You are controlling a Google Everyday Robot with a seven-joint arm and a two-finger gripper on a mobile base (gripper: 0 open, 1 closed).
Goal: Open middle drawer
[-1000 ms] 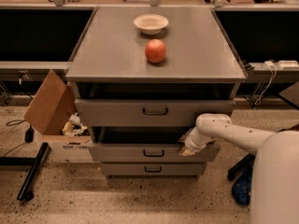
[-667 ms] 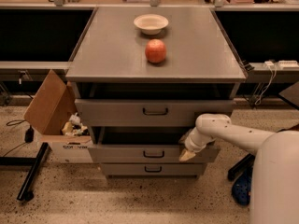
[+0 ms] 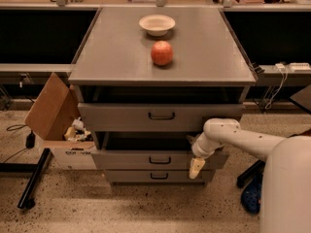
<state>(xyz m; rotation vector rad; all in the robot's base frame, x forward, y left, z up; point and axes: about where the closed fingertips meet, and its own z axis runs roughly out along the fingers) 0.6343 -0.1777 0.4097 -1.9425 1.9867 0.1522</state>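
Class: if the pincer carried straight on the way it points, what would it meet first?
Probably the floor. The pincer hangs at the right end of the middle drawer, pointing down. It may brush the bottom drawer first, since depth is unclear.

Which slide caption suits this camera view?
Gripper beside the partly open middle drawer; apple and bowl on the cabinet top.
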